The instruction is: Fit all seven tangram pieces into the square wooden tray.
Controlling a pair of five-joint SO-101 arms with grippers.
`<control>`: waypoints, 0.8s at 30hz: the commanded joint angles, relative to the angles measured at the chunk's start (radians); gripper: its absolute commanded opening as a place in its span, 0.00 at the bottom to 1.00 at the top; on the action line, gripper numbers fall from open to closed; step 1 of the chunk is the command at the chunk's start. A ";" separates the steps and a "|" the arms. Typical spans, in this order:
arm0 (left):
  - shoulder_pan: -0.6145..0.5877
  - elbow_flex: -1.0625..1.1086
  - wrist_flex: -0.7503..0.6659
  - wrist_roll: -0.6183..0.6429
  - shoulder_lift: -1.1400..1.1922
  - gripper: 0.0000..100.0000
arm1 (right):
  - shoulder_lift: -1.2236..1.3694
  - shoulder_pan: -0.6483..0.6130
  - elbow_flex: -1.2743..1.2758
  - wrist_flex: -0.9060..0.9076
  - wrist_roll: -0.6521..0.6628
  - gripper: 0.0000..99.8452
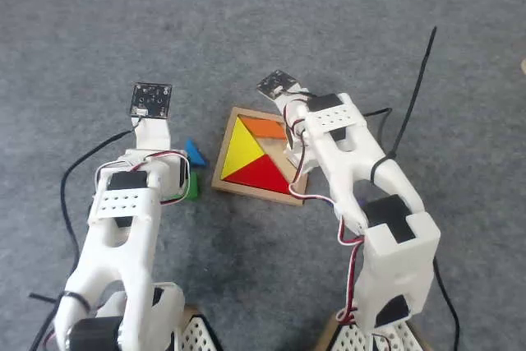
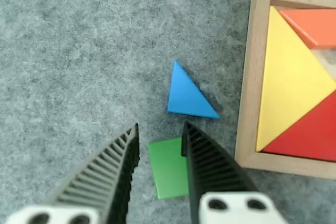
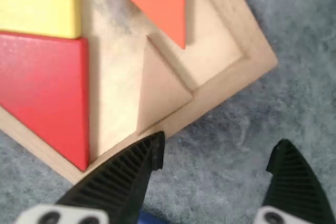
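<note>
While four pieces already sit in the square wooden tray (image 1: 255, 193) mid-table, I judge the job just past half done. Inside are one yellow triangle (image 1: 238, 152), one red triangle (image 1: 265, 174), one orange piece (image 1: 265, 127) at the far side, and one pale bare-wood triangle (image 3: 160, 87) against the right rim. Bare floor shows around that one.

Two pieces lie out on the grey carpet (image 1: 82, 55), just left of the tray: one blue triangle (image 2: 186, 95) and one green flat piece (image 2: 168, 169) nearer. Another, dark blue, lies right of the tray. Seven counted.

Left gripper (image 2: 160, 132) hovers over the green piece, jaws slightly apart, empty. Right gripper (image 3: 220, 148) hangs just off the tray's right edge, jaws wide, empty.
</note>
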 commanded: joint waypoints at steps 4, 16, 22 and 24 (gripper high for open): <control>0.008 -0.008 -0.021 -0.009 -0.002 0.13 | -0.001 -0.111 -0.020 -0.059 -0.015 0.35; 0.008 -0.008 -0.021 -0.009 -0.002 0.13 | -0.076 -0.128 -0.075 -0.114 -0.315 0.35; 0.008 -0.008 -0.021 -0.009 -0.002 0.13 | -0.048 -0.170 -0.121 -0.176 -0.249 0.35; 0.008 -0.008 -0.021 -0.009 -0.002 0.13 | -0.039 -0.170 -0.123 -0.193 -0.256 0.35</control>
